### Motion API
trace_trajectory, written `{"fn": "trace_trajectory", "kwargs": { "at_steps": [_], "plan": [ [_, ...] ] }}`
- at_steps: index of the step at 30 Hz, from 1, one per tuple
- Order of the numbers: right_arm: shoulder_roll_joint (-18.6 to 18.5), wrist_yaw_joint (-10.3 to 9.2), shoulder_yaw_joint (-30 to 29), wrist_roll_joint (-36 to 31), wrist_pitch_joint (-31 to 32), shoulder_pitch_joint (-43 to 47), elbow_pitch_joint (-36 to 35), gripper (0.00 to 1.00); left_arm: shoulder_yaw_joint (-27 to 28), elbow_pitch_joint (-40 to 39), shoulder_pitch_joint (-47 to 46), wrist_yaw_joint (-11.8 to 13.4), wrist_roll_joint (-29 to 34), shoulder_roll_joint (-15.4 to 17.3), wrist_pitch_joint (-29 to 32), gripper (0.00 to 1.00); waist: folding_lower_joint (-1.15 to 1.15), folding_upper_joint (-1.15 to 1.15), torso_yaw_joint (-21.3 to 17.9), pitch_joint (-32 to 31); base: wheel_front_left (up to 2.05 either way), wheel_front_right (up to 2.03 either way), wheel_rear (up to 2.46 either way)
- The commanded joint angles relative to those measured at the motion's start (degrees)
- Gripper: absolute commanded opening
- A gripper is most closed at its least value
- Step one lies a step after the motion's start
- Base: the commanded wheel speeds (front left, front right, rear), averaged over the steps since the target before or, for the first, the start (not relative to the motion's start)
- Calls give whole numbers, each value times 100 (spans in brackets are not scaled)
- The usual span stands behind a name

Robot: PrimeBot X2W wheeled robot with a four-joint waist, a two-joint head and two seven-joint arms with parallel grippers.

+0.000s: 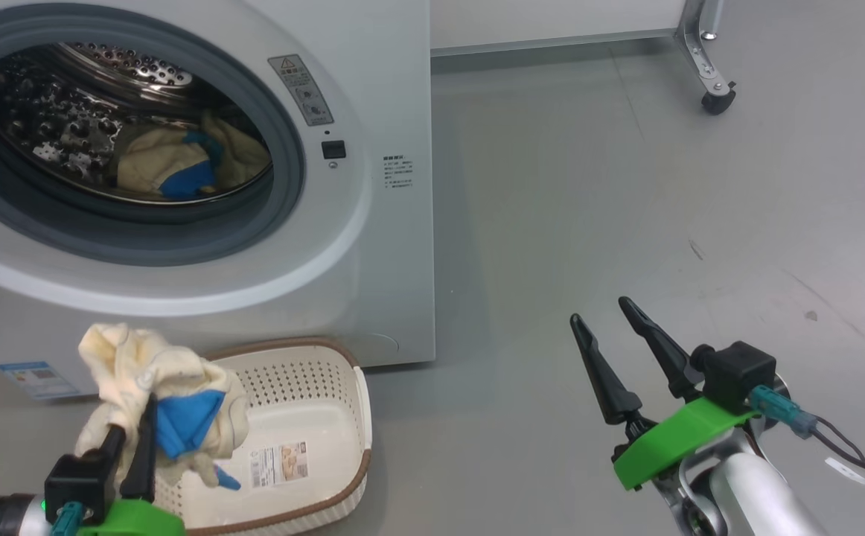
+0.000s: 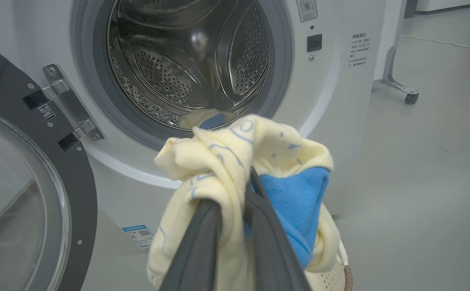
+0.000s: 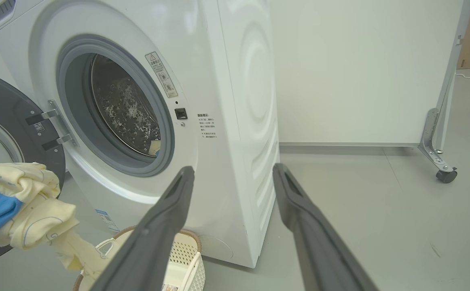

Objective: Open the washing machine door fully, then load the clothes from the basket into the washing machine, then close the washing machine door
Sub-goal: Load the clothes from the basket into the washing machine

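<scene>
Clothes [image 2: 214,161]: crumpled pale yellow, blue cuff, thin blue lines

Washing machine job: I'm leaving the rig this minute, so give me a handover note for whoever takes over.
Left hand: shut on a yellow-and-blue garment, held above the basket.
Right hand: open and empty, over the floor to the right of the washing machine.
Door: swung open to the left.
Done: door opened; a second garment lies in the drum.
Left: put the held garment in the drum, check the part of the basket hidden behind it, then close the door.
</scene>
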Motion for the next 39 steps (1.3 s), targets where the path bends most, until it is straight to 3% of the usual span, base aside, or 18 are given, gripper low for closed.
{"fn": "trace_trajectory", "kwargs": {
  "at_steps": [1, 7, 14, 29, 39],
  "plan": [
    [24, -16, 101, 22, -37, -176, -172, 100, 351, -228, -267, -5, 67, 143, -83, 0, 0, 0, 3, 9, 0, 0, 0],
    [24, -16, 130, 18, -37, -212, -205, 100, 512, -383, -402, -147, 254, 100, -83, 0, 0, 0, 13, 210, 0, 0, 0],
    [24, -16, 140, -8, -37, -387, -273, 100, 704, -437, -1087, -416, 388, 207, -83, 0, 0, 0, -20, 861, 0, 0, 0],
    [24, -16, 26, 8, -37, -1045, -554, 100, 996, 414, -4011, -1147, 495, 1067, 30, 0, 0, 0, -341, 2787, 0, 0, 0],
    [24, -16, -10, 196, -37, -1315, -762, 100, 510, 1269, -6324, -1678, 884, 1752, 397, 0, 0, 0, -633, 3867, 0, 0, 0]
  ]
}}
